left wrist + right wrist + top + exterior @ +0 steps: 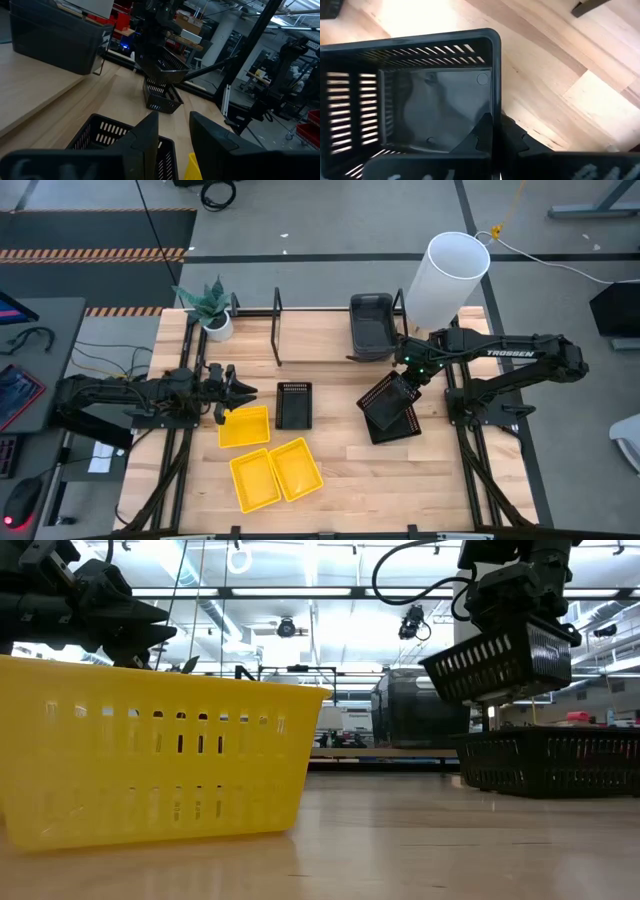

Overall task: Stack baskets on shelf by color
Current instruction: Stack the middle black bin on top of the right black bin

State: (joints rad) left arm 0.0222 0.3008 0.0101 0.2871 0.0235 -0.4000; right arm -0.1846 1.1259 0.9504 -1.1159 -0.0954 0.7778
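Note:
My right gripper (408,372) is shut on a black slotted basket (388,400), which hangs tilted above a second black basket (402,426) lying on the table. A third black basket (294,404) stands mid-table, in front of my left gripper (236,392). That gripper is open, level and holds nothing. Three yellow baskets (245,426), (253,480), (297,468) rest on the table at the near left. One dark-grey basket (372,325) sits on the shelf (310,330) at the far edge. My right gripper has the black basket by one side wall (495,107), one finger (484,131) inside the basket and the other (512,137) outside. The fingers come from above, pointing steeply down. The basket (500,660) is lifted clear and tilted, open side up, above the second black basket (550,760).
A potted plant (212,310) stands at the shelf's left end and a white cylinder (446,278) at its right. Black wire uprights (277,328) rise from the shelf board. Bare table lies between the yellow baskets and the right arm.

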